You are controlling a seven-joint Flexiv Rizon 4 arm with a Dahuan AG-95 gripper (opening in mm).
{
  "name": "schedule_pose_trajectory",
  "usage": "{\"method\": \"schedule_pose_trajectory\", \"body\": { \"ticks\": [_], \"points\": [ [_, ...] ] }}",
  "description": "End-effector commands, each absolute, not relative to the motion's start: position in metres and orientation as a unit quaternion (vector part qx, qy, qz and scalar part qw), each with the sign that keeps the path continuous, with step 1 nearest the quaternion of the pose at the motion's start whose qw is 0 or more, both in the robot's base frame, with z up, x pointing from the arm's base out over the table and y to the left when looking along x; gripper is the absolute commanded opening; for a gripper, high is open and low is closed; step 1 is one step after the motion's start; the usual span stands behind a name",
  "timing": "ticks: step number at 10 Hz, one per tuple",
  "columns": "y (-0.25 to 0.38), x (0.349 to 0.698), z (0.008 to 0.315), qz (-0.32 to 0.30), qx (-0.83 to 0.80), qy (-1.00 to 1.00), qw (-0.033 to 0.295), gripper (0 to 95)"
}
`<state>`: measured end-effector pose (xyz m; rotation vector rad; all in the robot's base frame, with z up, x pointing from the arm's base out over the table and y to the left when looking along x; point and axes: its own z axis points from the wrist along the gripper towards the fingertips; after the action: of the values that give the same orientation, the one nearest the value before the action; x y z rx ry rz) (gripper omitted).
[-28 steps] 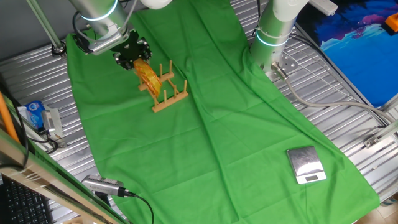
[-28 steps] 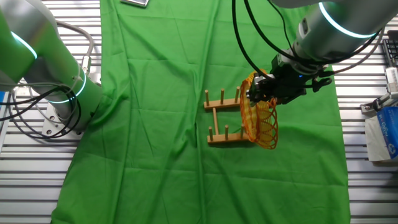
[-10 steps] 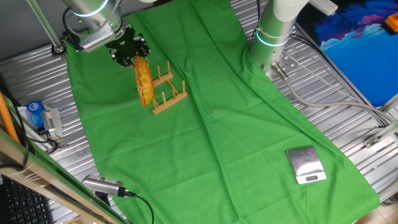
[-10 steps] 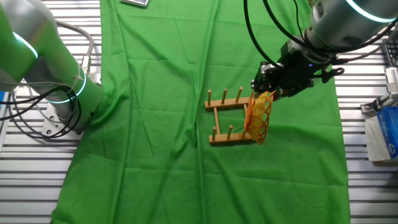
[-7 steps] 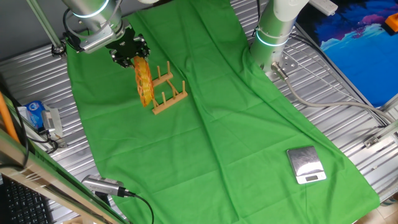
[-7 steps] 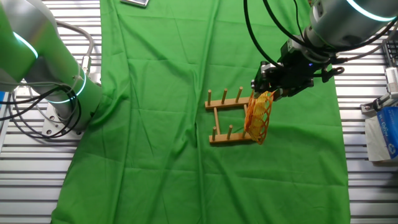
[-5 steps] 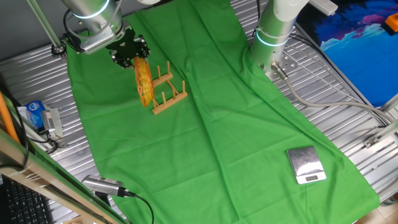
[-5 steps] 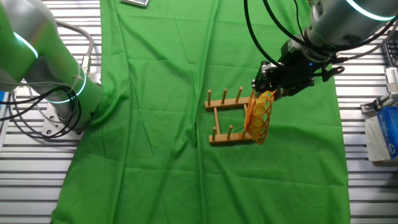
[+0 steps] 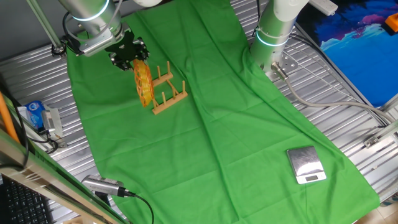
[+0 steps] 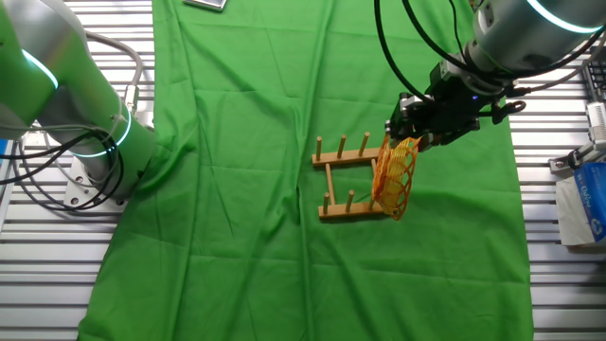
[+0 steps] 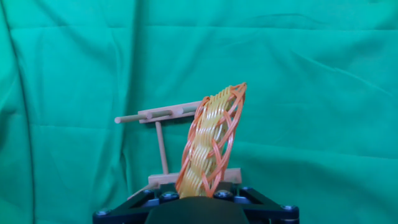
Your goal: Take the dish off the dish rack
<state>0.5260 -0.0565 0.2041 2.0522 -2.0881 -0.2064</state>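
Above the green-draped table point(image 9: 217, 143), I see my end effector point(image 10: 414, 137) gripping the woven wicker dish point(image 10: 394, 177) edge-up beside the wooden pegged dish rack point(image 10: 343, 180).

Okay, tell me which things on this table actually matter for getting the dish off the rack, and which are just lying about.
Part of the job:
- the wicker dish, held on edge by the gripper
- the wooden dish rack, beside the dish
- the gripper

Just lying about:
- the silver scale at the far end of the green cloth
- the second robot arm, idle
- the blue-and-white carton off the cloth
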Motion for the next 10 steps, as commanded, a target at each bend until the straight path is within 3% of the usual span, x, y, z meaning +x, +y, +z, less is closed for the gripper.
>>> {"method": "schedule_pose_trajectory", "body": {
  "ticks": [1, 2, 10],
  "points": [
    [-0.0564, 0.5261, 0.2035, -0.069, 0.694, -0.709, 0.102, 19.0],
    [-0.0563, 0.5263, 0.2034, -0.07, 0.693, -0.71, 0.102, 0.0],
    [-0.057, 0.5248, 0.2051, -0.082, 0.68, -0.719, 0.117, 0.0]
  ]
}}
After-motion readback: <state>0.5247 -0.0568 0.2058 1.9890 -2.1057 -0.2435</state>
